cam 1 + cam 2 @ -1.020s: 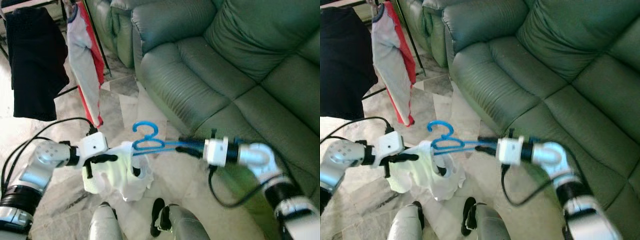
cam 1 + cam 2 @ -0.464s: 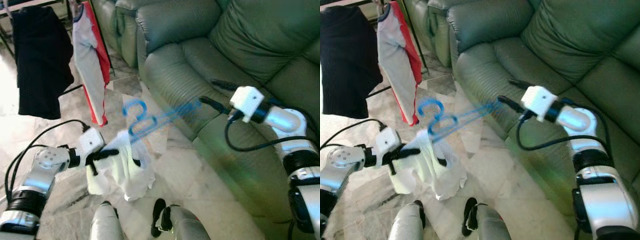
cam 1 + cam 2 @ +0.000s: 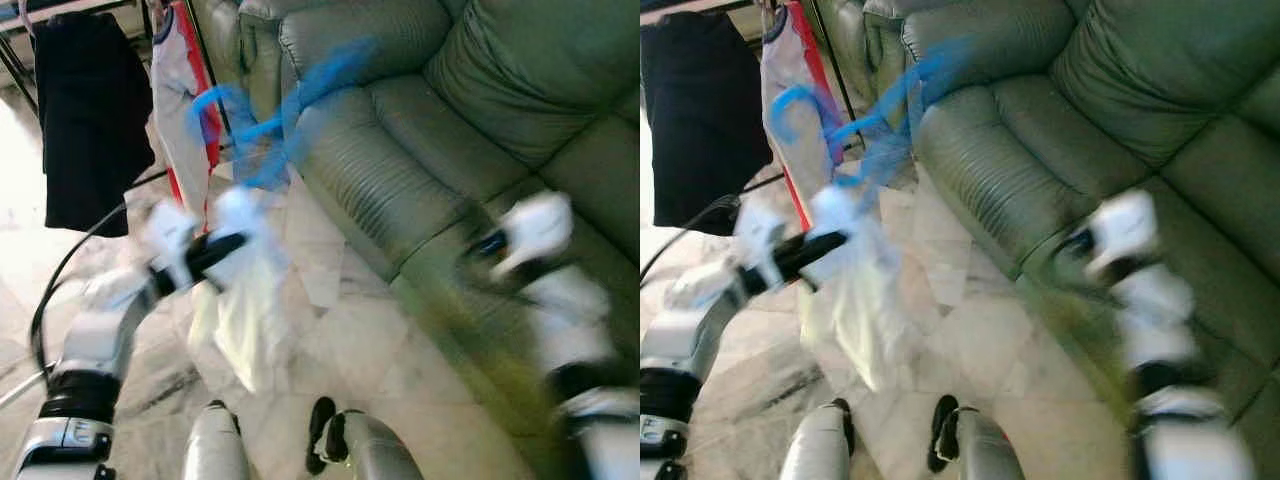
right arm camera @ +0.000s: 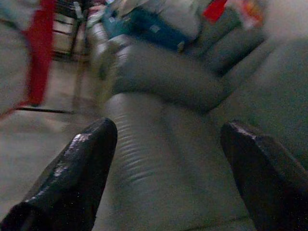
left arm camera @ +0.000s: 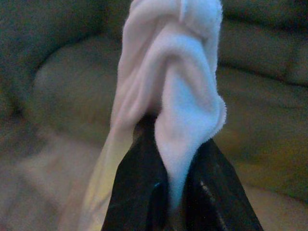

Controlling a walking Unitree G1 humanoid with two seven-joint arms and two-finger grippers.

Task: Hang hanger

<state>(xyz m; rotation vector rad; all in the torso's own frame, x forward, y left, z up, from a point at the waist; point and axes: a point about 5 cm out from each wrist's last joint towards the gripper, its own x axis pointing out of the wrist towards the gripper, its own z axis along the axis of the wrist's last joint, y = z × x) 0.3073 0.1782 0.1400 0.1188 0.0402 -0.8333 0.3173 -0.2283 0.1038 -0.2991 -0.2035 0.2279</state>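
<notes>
A black garment (image 3: 85,120) and a red-edged shirt (image 3: 178,110) hang at far left, with bare marble floor (image 3: 340,330) between them and the green sofa (image 3: 420,130). The left gripper (image 5: 173,187) pinches a white garment (image 3: 245,300); the blue hanger (image 3: 260,120), blurred, now sits higher than before. The right gripper (image 4: 168,173), spread wide and empty, has risen beside the sofa.

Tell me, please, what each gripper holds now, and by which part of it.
The left gripper is shut on the white garment, pinching a bunched fold near its top. The right gripper is open and holds nothing.
</notes>
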